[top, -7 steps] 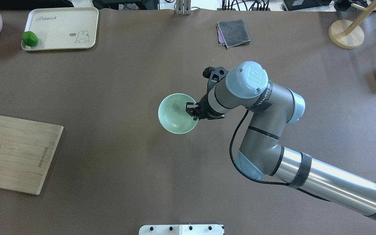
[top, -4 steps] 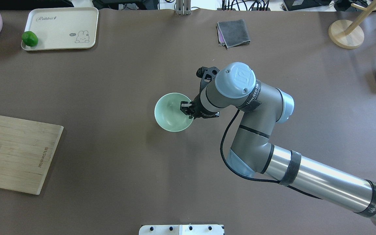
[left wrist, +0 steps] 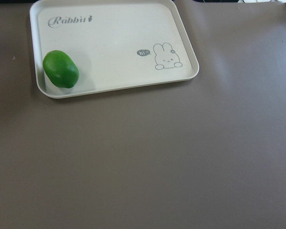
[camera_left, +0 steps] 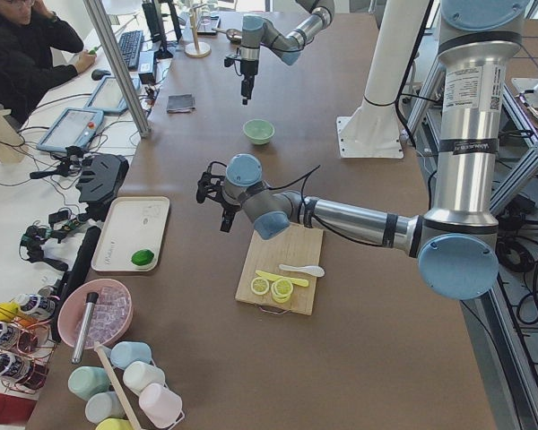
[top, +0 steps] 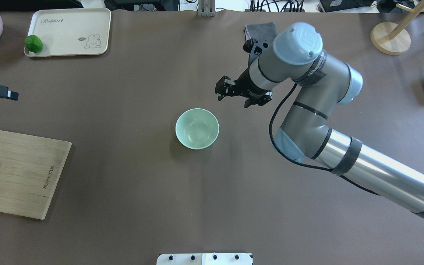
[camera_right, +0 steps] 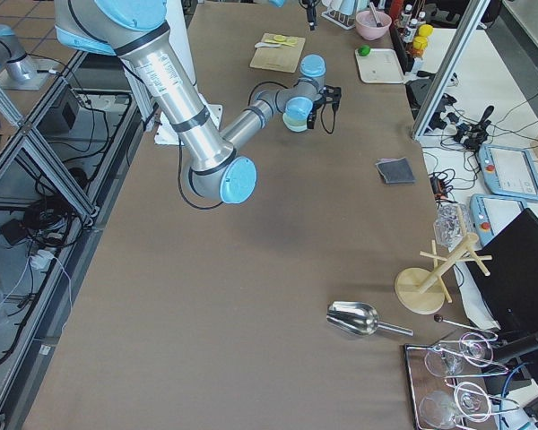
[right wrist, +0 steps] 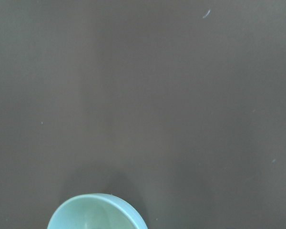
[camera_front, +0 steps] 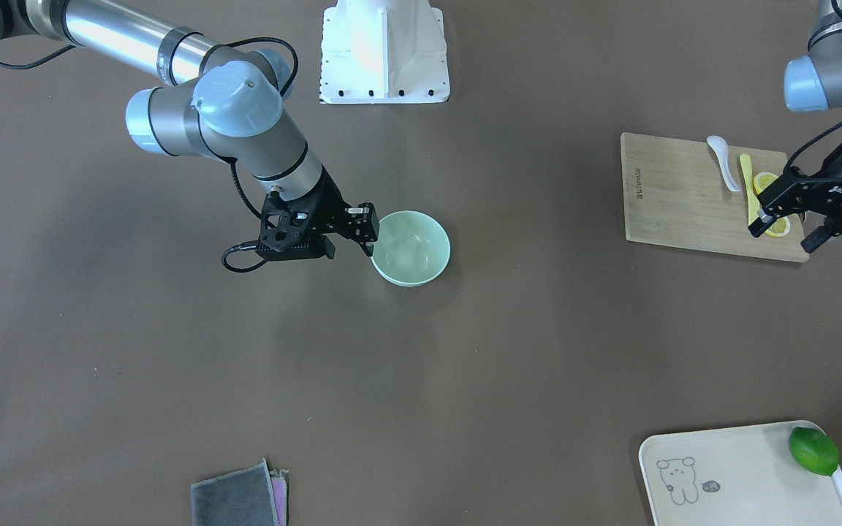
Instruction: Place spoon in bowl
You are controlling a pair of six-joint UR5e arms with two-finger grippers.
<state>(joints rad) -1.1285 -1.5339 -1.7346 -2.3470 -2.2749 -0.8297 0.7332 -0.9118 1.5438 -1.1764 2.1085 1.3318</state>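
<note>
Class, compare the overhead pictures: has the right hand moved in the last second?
Yes. The right hand has left the rim of the bowl and moved up the view, closer to the grey cloth.

1. The overhead view looks forward and down from behind the robot, wide enough for most of the counter point(top: 123, 184); the bowl point(top: 197, 128) lies mid-frame.
2. The front-facing view looks steeply down from the opposite side, the robot's base point(camera_front: 384, 58) at its top; it shares the bowl, cutting board point(camera_front: 684, 204) and tray point(camera_front: 728, 475) with the overhead.
3. The two side views look along the counter from its ends, high and far.
4. The left wrist camera is close over the tray; the right, over bare counter and the bowl's rim.
</note>
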